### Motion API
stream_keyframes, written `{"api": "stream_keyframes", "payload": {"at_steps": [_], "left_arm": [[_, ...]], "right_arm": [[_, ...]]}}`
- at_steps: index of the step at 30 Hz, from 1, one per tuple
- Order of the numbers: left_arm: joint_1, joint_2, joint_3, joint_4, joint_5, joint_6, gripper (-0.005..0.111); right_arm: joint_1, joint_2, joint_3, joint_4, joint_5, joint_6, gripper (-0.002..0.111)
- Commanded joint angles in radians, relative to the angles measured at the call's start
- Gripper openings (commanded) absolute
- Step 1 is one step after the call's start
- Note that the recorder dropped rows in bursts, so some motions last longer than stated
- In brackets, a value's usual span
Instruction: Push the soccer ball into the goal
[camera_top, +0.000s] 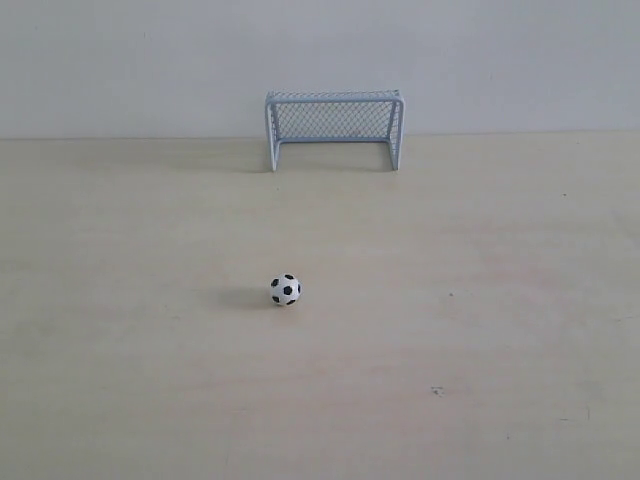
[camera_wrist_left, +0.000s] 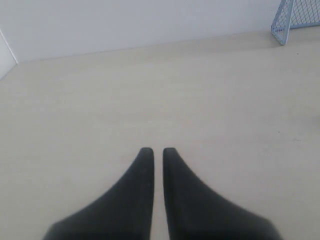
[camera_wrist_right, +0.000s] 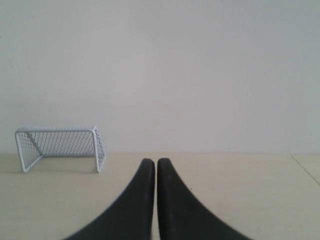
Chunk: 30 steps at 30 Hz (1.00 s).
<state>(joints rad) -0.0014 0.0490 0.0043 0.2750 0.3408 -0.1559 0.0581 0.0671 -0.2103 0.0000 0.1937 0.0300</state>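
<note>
The soccer ball (camera_top: 285, 290), white with black patches, rests on the pale table near the middle of the exterior view. The goal (camera_top: 334, 129), a pale blue frame with mesh, stands at the table's far edge against the wall, its mouth facing the ball. Neither arm shows in the exterior view. My left gripper (camera_wrist_left: 154, 150) is shut with nothing in it, hovering over bare table, and a corner of the goal (camera_wrist_left: 295, 17) shows in its view. My right gripper (camera_wrist_right: 152, 161) is shut and empty too; the goal (camera_wrist_right: 60, 147) stands well ahead of it to one side. Both wrist views miss the ball.
A plain white wall (camera_top: 320, 60) rises behind the table (camera_top: 480, 300). A side wall or panel edge (camera_wrist_left: 6, 52) shows in the left wrist view, and a table edge line (camera_wrist_right: 305, 167) in the right wrist view.
</note>
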Motion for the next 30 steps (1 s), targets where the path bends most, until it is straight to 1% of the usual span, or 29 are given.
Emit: {"api": "stream_keyframes", "payload": {"at_steps": [1, 8, 13, 16, 19, 21, 23, 25, 30], "left_arm": [[-0.008, 0.006, -0.004, 0.0, -0.003, -0.009, 0.006], [-0.008, 0.006, -0.004, 0.0, -0.003, -0.009, 0.006], [-0.008, 0.006, -0.004, 0.0, -0.003, -0.009, 0.006], [-0.008, 0.006, -0.004, 0.0, -0.003, -0.009, 0.006], [-0.008, 0.006, -0.004, 0.0, -0.003, -0.009, 0.006], [-0.008, 0.006, -0.004, 0.0, -0.003, -0.009, 0.006], [-0.008, 0.006, -0.004, 0.0, -0.003, -0.009, 0.006], [-0.008, 0.006, -0.004, 0.0, -0.003, -0.009, 0.006], [-0.008, 0.006, -0.004, 0.0, -0.003, -0.009, 0.006]], "right_arm": [[-0.008, 0.12, -0.035, 0.04, 0.018, -0.006, 0.0], [-0.008, 0.349, -0.124, 0.076, 0.018, -0.006, 0.0], [-0.008, 0.409, -0.153, 0.124, 0.014, -0.006, 0.0], [-0.001, 0.456, -0.177, 0.124, 0.013, -0.054, 0.0], [0.052, 0.494, -0.204, 0.124, 0.013, -0.071, 0.0], [0.122, 0.536, -0.243, 0.124, 0.013, -0.118, 0.0], [0.183, 0.581, -0.272, 0.124, 0.013, -0.126, 0.0], [0.228, 0.624, -0.296, 0.124, 0.013, -0.145, 0.0], [0.287, 0.741, -0.349, 0.122, 0.023, -0.183, 0.0]]}}
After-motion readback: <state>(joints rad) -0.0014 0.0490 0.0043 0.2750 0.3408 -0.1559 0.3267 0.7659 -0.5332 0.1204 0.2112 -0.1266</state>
